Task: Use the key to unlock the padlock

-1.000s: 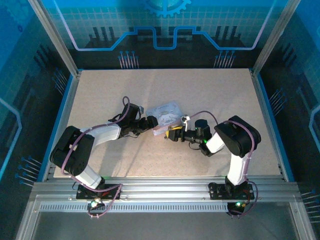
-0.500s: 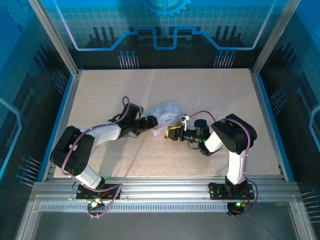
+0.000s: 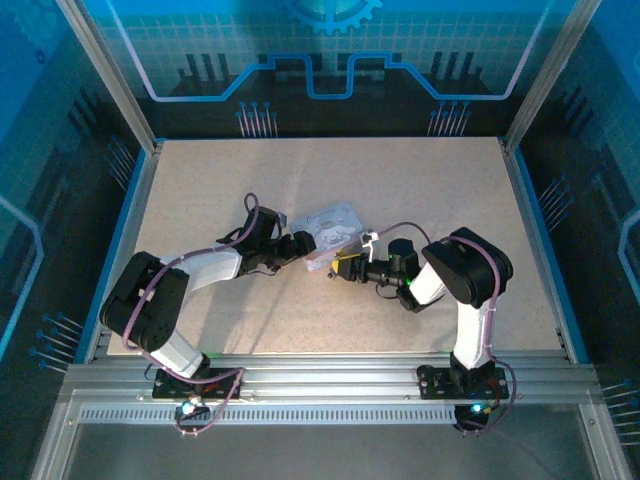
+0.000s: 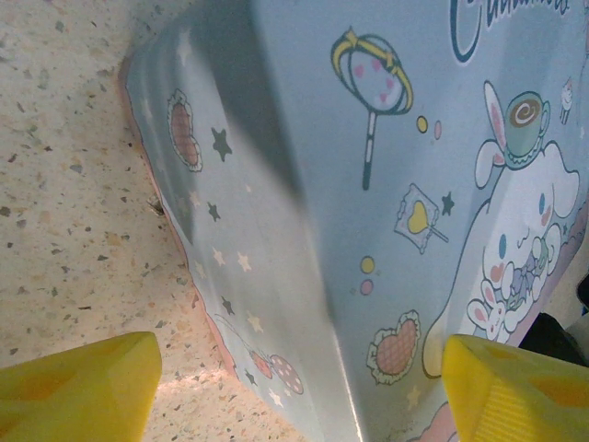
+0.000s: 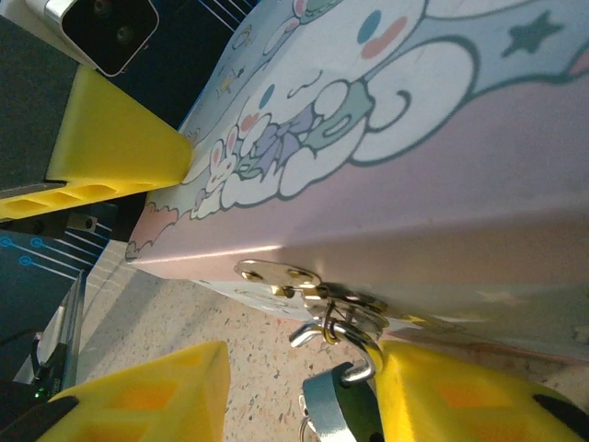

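Note:
The pastel blue cartoon tin box point(image 3: 335, 225) sits tilted mid-table between both arms. My left gripper point(image 3: 305, 245) is open astride one box corner point(image 4: 304, 230): one yellow finger point(image 4: 83, 387) stands clear of the side wall, the other point(image 4: 515, 387) lies over the lid. The small padlock point(image 5: 339, 405) hangs by its shackle point(image 5: 363, 345) from the box's hasp point(image 5: 276, 273); one shackle end stands free of the body. My right gripper point(image 5: 304, 368) is open around it, the padlock against one finger point(image 5: 460, 396) and apart from the other point(image 5: 138, 396). The key is hidden.
Speckled beige tabletop point(image 3: 430, 190) lies all around the box, bounded by blue side rails point(image 3: 545, 240) and the aluminium frame point(image 3: 330, 375) at the near edge. The left gripper's finger point(image 5: 110, 138) and camera point(image 5: 101, 32) show beyond the box in the right wrist view.
My right gripper's jaws have narrowed around the padlock and the right arm has edged slightly left toward the box. The left arm has not moved.

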`<action>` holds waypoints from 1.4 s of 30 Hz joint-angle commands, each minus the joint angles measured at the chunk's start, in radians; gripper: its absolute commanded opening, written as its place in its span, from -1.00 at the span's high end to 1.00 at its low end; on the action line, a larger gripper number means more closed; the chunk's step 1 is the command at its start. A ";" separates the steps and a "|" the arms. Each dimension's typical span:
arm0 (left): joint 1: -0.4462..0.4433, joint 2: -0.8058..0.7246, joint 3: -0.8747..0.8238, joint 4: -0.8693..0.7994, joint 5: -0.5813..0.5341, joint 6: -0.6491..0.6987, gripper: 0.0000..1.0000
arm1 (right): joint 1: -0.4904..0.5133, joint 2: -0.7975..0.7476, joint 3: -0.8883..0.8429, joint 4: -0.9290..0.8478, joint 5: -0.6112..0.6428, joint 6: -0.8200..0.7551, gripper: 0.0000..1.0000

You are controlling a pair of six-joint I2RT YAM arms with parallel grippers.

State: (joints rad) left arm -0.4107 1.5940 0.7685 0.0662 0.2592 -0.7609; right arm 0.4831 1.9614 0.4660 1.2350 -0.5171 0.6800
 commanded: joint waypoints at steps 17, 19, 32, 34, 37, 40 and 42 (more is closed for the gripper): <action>-0.014 0.032 -0.030 -0.072 -0.022 0.006 -0.61 | -0.021 0.046 0.026 -0.009 -0.022 0.030 0.50; -0.013 0.031 -0.032 -0.073 -0.024 0.005 -0.60 | -0.021 0.051 0.028 -0.008 -0.021 0.034 0.56; -0.014 0.028 -0.037 -0.072 -0.029 0.005 -0.60 | -0.043 0.058 -0.003 0.015 0.011 0.083 0.90; -0.013 0.025 -0.040 -0.072 -0.031 0.004 -0.60 | -0.046 0.057 -0.008 0.021 0.015 0.096 0.92; -0.016 0.020 -0.046 -0.071 -0.033 0.005 -0.61 | -0.052 0.056 -0.020 0.037 0.022 0.119 0.93; -0.016 0.014 -0.052 -0.069 -0.036 0.004 -0.60 | -0.057 0.055 -0.030 0.045 0.029 0.133 0.94; -0.016 0.012 -0.055 -0.069 -0.036 0.004 -0.60 | -0.060 0.053 -0.038 0.051 0.034 0.144 0.94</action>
State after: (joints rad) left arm -0.4171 1.5940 0.7559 0.0929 0.2558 -0.7612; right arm 0.4477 1.9923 0.4549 1.2732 -0.5060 0.7906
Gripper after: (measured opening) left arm 0.803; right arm 0.063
